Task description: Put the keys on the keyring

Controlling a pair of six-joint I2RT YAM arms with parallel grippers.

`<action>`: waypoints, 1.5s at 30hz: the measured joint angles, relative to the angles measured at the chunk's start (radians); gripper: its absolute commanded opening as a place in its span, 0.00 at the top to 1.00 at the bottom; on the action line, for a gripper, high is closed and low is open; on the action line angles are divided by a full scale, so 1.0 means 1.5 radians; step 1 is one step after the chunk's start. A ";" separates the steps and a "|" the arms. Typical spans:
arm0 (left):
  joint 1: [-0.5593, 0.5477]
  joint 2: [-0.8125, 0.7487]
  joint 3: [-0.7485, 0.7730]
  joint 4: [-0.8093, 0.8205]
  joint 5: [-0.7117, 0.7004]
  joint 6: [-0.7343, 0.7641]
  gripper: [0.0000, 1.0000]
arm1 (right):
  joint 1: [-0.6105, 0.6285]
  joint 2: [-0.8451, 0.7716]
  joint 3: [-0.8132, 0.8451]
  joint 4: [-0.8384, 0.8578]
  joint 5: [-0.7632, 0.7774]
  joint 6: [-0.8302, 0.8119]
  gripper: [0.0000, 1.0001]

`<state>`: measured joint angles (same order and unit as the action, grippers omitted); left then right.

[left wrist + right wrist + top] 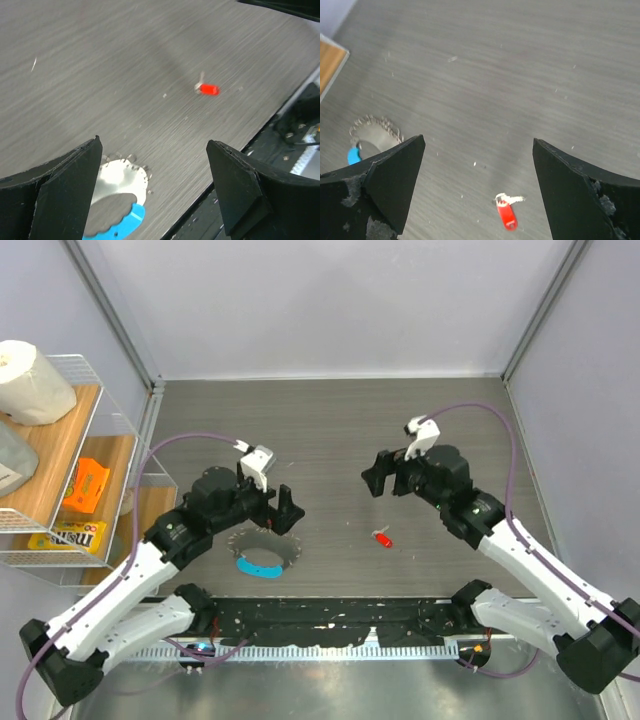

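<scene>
A tiny key (382, 538) with a red plastic head lies flat on the grey table, right of centre; it also shows as a red key (207, 89) in the left wrist view and a red key (506, 214) low in the right wrist view. The keyring (264, 552), a broad pale ring with small metal bits round its rim and a blue grip, lies near the front edge. My left gripper (280, 508) hovers open well above the keyring (122, 182). Up and to the right of the key, my right gripper (385, 474) stands open and empty, the keyring (376, 131) far to its left.
A wire shelf (70, 475) stands at the left edge, holding a paper roll (30, 380), an orange packet (88, 485) and a yellow box (75, 536). A black rail (330, 622) runs along the near edge. Walls enclose the table at the back and sides.
</scene>
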<state>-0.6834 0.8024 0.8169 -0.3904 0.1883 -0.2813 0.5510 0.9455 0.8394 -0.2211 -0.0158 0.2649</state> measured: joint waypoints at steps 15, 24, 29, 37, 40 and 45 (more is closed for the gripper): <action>-0.226 0.161 -0.011 -0.133 -0.234 -0.094 0.20 | 0.230 0.025 -0.064 -0.096 0.093 0.030 0.03; -0.227 0.135 -0.083 -0.160 -0.217 -0.216 0.30 | 0.239 -0.048 -0.144 -0.149 0.084 0.038 0.03; -0.238 0.157 -0.091 -0.161 -0.217 -0.301 0.35 | 0.240 -0.061 -0.145 -0.150 0.076 0.040 0.03; -0.253 0.278 -0.097 -0.161 -0.225 -0.397 0.44 | 0.240 -0.074 -0.158 -0.153 0.064 0.043 0.03; -0.254 0.312 -0.096 -0.161 -0.230 -0.416 0.45 | 0.240 -0.081 -0.161 -0.153 0.058 0.045 0.03; -0.254 0.341 -0.091 -0.158 -0.236 -0.435 0.49 | 0.242 -0.096 -0.163 -0.153 0.054 0.046 0.03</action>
<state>-1.0649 1.3136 0.6800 -0.6270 -0.1654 -0.9333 0.9146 0.8021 0.5957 -0.4511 0.0654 0.3332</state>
